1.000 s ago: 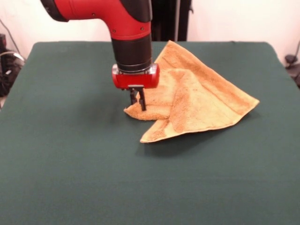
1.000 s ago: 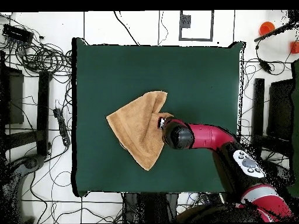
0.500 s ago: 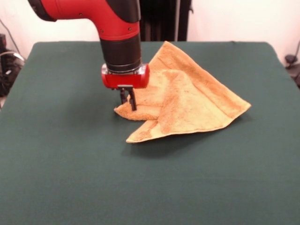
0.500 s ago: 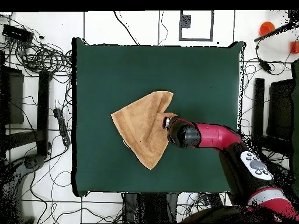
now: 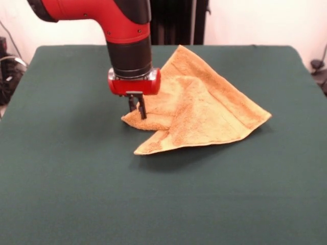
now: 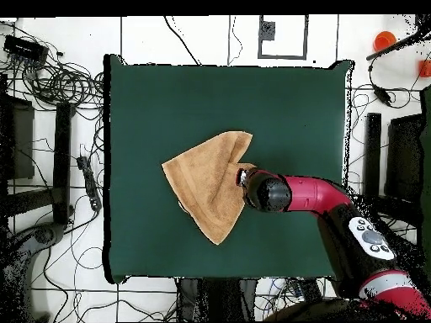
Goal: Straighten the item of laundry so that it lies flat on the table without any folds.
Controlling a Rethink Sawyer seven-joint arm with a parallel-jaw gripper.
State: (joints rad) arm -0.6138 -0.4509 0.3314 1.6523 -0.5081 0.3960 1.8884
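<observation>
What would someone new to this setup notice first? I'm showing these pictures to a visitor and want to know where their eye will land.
Most striking is the red and black robot arm coming down from above, its gripper at the left corner of a folded golden-tan terry-cloth towel. The towel lies in a rough triangle with a flap doubled over itself, near the middle of the large dark green felt-like table. From overhead, tangled cables crowd the floor around the table.

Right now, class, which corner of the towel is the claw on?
The small folded-over corner under the claw, at the towel's left in the front view; the other corners lie free.
</observation>
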